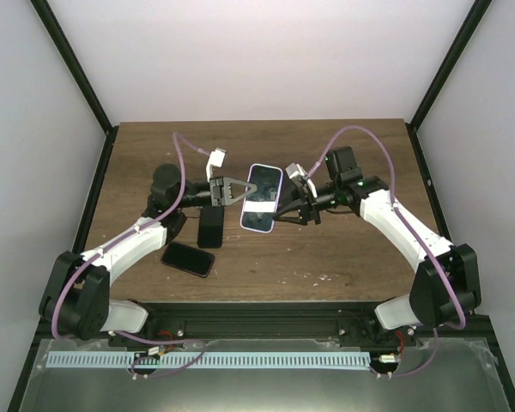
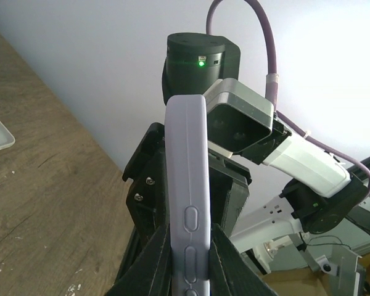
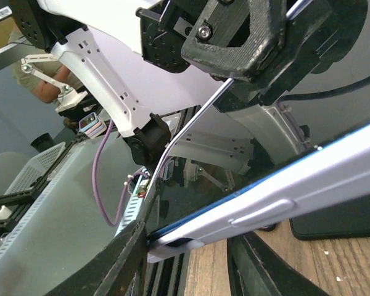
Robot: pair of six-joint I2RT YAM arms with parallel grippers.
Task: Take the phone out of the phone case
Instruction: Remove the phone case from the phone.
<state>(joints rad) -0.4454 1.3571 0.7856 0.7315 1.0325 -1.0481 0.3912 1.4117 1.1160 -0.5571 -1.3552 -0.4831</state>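
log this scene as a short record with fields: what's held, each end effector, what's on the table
held item: phone case, raised above the table
left end effector: shut on the case's edge
right end effector: fingers straddle the opposite edge, grip unclear
on table: black slab, black phone
task status: phone not yet out of the case, as far as visible

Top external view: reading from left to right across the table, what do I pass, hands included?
black phone lying flat on the wood → left hand → cased phone between the two hands → right hand
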